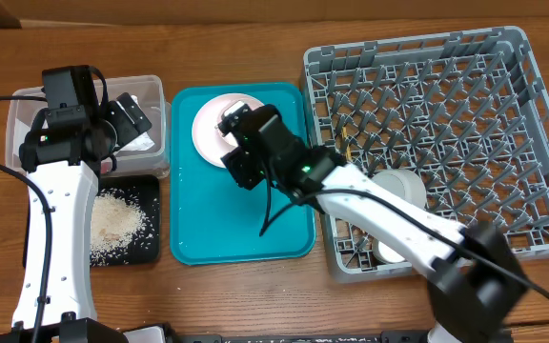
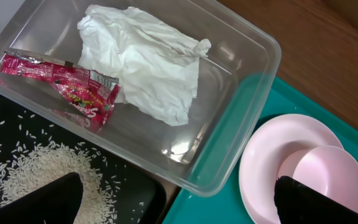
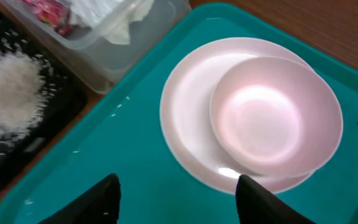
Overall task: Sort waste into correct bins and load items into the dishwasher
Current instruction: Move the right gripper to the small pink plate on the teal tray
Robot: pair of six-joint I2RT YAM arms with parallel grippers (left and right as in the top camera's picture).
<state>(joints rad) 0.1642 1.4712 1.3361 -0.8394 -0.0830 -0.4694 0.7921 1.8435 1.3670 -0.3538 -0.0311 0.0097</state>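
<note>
At the far left, the clear tub (image 2: 253, 74) holds the crumpled napkin (image 2: 148, 68) and the red sauce packet (image 2: 61, 81). Just in front of it, the black tray (image 1: 148, 250) carries the heap of rice (image 1: 112, 219). By my reading the waste-sorting is done. The left gripper (image 1: 133, 116) hovers above the tub with its fingers spread wide and nothing between them.

In the middle, the teal tray (image 1: 208, 229) has a pale pink plate (image 3: 191, 106) with a pink bowl (image 3: 275, 115) sitting on it, off-centre toward one rim. Neither is loaded, so this looks like the remaining work. The right gripper (image 3: 178, 190) hangs low over the plate, jaws apart and empty.

At the right, the grey dish rack (image 1: 417, 48) already holds two pale round pieces (image 1: 400, 187) near its front-left corner (the right arm crosses them, so I cannot tell cup from bowl).

Only the overhead view shows the rack and what is in it. It hides the bowl under the right gripper, while the right wrist view shows the bowl clearly. The left wrist view alone makes the packet and the folds of the napkin readable.
</note>
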